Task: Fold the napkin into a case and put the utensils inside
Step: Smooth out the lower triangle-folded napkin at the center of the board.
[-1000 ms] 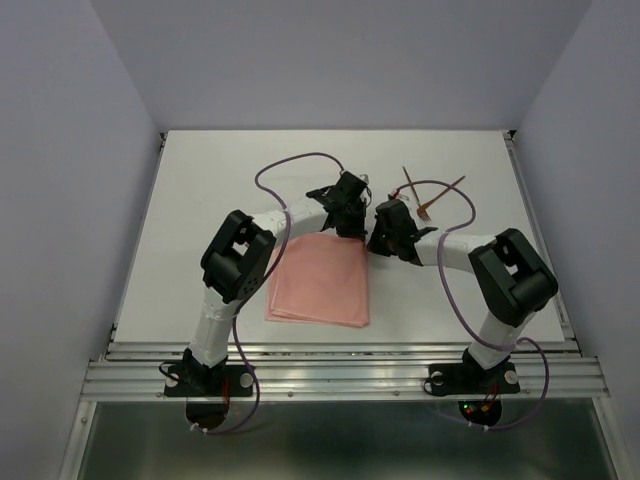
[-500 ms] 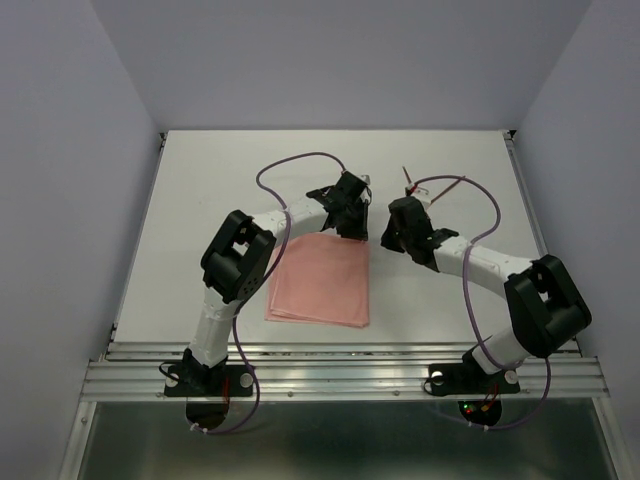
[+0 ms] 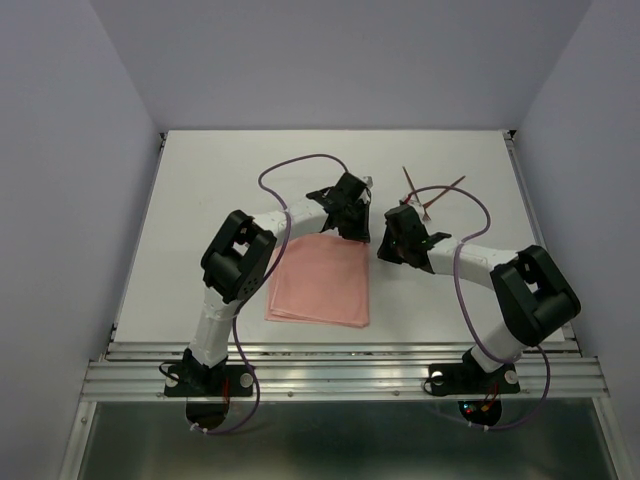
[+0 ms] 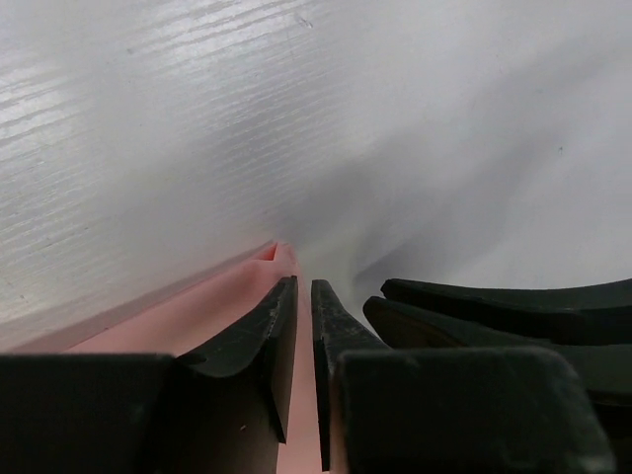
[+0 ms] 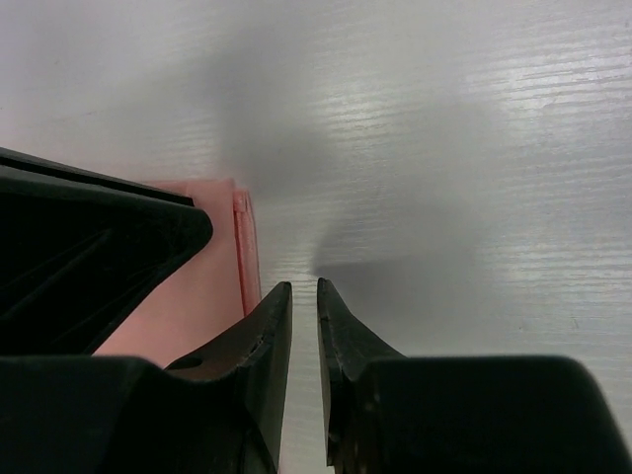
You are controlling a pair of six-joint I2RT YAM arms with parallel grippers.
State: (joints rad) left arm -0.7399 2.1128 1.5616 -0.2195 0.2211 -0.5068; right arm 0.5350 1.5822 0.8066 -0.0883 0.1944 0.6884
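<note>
Where the left arm stands: left of the napkin (image 3: 318, 281), with its elbow raised and its forearm reaching across above the cloth's far edge.
Napkin: salmon-pink and folded flat into a rough square, lying on the desk (image 3: 200, 220) between the two arms.
Left hand (image 3: 350, 230): tipped down over the napkin's far right corner, its fingers a narrow slit apart with nothing pinched between them.
Left wrist view alone: the napkin's corner (image 4: 217, 306) peeks out just past the left hand's tips (image 4: 303, 286). The right hand's dark fingers (image 4: 513, 306) lie just to the right of the corner.
Right hand (image 3: 383, 248): just beside the same corner, over bare desk, its fingers slightly parted and holding nothing.
Right wrist view alone: the napkin's stacked, layered edge (image 5: 242, 247) runs just left of the right hand's tips (image 5: 304, 288). The left hand (image 5: 89, 257) shows as a dark mass over the cloth.
Utensils (image 3: 455, 186): seen only from above, two thin reddish-brown sticks on the desk, beyond and to the right of the napkin's far right corner and apart from both hands.
Right arm: right of the napkin, its elbow swung outward, with a purple cable (image 3: 462, 290) looping alongside it.
</note>
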